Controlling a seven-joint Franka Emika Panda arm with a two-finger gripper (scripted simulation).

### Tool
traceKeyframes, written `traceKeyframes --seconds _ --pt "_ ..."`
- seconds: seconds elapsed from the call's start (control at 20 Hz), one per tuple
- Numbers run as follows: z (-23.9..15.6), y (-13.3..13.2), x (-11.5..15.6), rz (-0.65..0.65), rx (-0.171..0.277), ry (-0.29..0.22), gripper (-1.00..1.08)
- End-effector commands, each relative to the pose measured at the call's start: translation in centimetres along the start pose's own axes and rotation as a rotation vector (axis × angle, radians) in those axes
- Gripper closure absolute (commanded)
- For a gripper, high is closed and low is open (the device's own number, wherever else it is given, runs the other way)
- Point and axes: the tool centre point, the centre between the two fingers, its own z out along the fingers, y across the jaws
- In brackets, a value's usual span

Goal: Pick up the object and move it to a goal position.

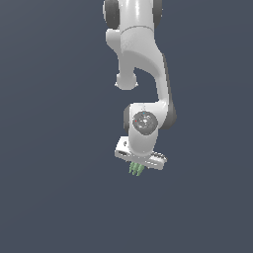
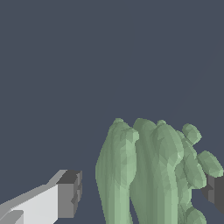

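Wrist view, object: pale green object [image 2: 148,175] of narrow leaf-like lobes fills the nearest part of my picture, standing between the two fingers.
Wrist view, fingers: one dark pad [image 2: 70,194] stands apart from the object, with a gap I can see; the other pad [image 2: 215,189] sits right at the lobes, contact unclear.
Wrist view, writing: none that I can read.
Exterior view, arm: white Panda arm [image 1: 141,64] reaches down against a plain dark grey background.
Exterior view, gripper: gripper [image 1: 137,167] points down; whether it pinches I cannot tell.
Exterior view, object: green lobes [image 1: 137,169] hang just below the hand.
Exterior view, labels: none legible.
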Motion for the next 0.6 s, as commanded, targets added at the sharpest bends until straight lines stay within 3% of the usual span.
traceKeyframes --seconds 0.0,0.15,0.2,0.55 --pt "0.45 -0.05 0.08 0.0 0.001 0.002 -0.92" --pt "0.35 -0.08 0.17 0.0 0.001 0.002 -0.92" --pt "0.35 -0.08 0.17 0.0 0.001 0.002 1.08" --pt "0.35 -0.08 0.17 0.0 0.001 0.002 1.08"
